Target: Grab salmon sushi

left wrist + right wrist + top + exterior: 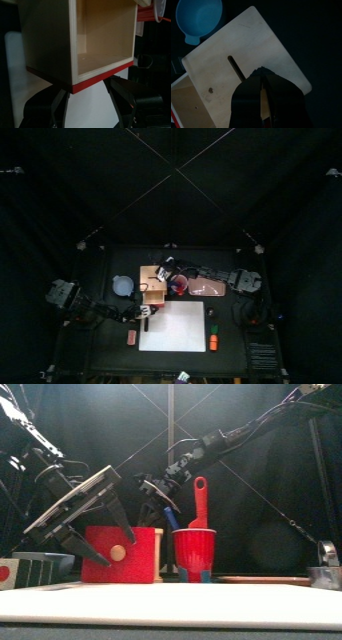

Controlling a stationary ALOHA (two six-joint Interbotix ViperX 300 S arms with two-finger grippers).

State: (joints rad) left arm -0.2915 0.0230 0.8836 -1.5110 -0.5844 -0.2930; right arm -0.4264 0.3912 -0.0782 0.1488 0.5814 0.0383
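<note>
Top view shows the small black desk (94,328) with a flat white rectangular mat (174,325) lying on its front half. Just behind the mat's back left corner stands an open wooden box with a red face (152,288). A round blue plastic bowl (123,285) sits beside the box toward the desk's left edge. In the front view a red plastic cup (194,552) holding a red spatula (201,496) stands just beside the box.

The left claw (134,313) hangs at the mat's back left corner, right at the box. Its jaws are spread wide and grasp nothing; the left wrist view shows them in front of the box's red face (100,77) without pinching it. The right claw (158,492) reaches across over the box with its jaws clenched together and empty, above the box's slotted wooden panel (244,60).

An orange stick with a green end (214,339) lies on the bare desk just off the mat's right edge. The salmon sushi (131,337), a tiny salmon-red oblong, lies on the bare desk just off the mat's left edge. It is near the left claw, on the side toward the desk's front edge, apart from both jaws.
</note>
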